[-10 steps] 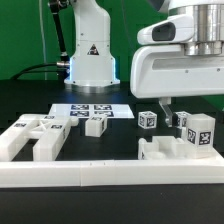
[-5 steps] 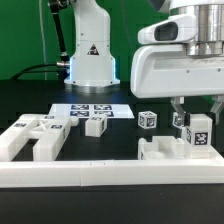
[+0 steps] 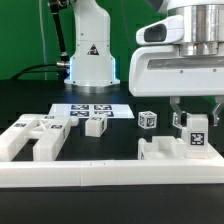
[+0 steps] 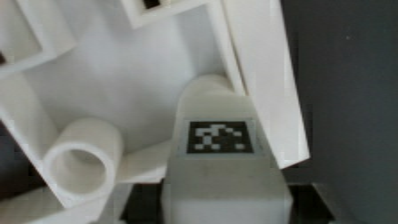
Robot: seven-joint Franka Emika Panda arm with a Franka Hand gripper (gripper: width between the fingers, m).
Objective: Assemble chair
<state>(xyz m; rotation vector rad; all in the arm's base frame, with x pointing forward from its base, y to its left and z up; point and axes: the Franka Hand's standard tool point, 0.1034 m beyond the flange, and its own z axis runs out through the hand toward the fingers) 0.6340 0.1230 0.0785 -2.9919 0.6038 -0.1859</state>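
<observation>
The exterior view sits low at the counter's near edge, facing across it toward the white robot base, while the wrist view looks closely down on the tagged chair piece, which both views share.

Tool housing off the exterior view's top and right edges.

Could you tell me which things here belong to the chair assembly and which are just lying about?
Job: glossy white gripper, shut on a white tagged block; large white blocky panel; small white tagged cube near that panel; second white tagged cube nearer the gripper; low white notched piece.
Lying about: thin flat white marker board; long low white border rail.
</observation>
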